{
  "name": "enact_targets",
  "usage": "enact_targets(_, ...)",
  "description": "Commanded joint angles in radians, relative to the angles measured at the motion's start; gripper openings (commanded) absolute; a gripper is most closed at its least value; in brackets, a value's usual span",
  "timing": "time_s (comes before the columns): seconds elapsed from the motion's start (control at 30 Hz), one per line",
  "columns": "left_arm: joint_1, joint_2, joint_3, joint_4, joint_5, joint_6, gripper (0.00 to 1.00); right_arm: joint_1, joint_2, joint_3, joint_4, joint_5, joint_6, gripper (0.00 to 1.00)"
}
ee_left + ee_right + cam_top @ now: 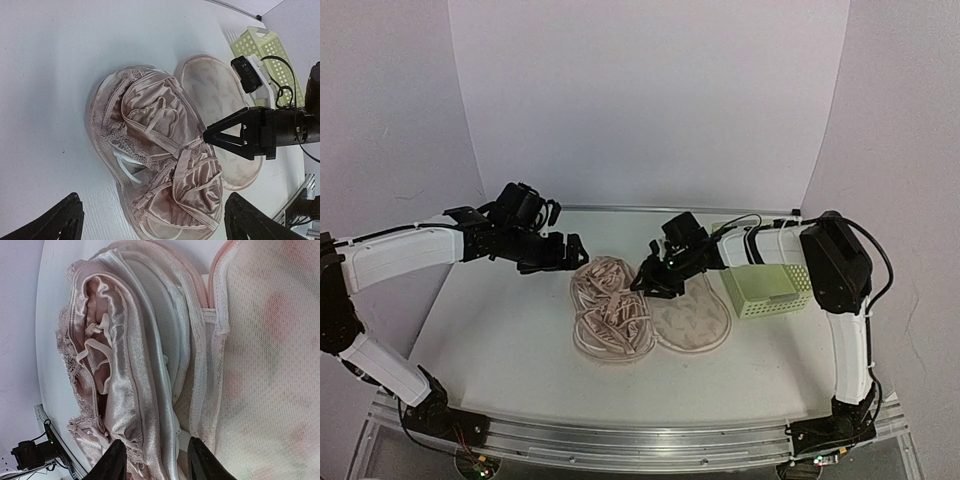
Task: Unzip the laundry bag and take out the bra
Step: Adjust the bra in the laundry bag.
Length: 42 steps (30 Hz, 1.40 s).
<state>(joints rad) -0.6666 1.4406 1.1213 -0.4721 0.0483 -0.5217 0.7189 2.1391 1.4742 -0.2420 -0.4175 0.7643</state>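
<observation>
The bra (615, 305) lies bunched in the left half of the laundry bag (695, 325), which lies unzipped and spread flat on the worktop (500, 340). The right pincer (645, 275) stands half spread over the seam between the 2 halves; whether it pinches fabric cannot be told. The left pincer (563, 252) hovers just left of the bag, spread wide.

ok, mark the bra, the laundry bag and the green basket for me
bra (150, 107): left wrist view, on the pink satin cup.
laundry bag (695, 325): top external view, on its opened flap.
basket (772, 290): top external view, on its side wall.
</observation>
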Motion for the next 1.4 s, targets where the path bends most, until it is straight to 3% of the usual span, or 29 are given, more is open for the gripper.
enact_targets(0.0,0.005,-0.023,0.012,0.024,-0.016,0.008,0.98,0.006,-0.093,0.016,0.032,0.052,-0.012,0.44)
enact_targets(1.37,0.005,-0.03,0.003,0.024,-0.02,0.012,0.98,0.03,-0.024,0.036,0.029,0.024,0.003,0.43)
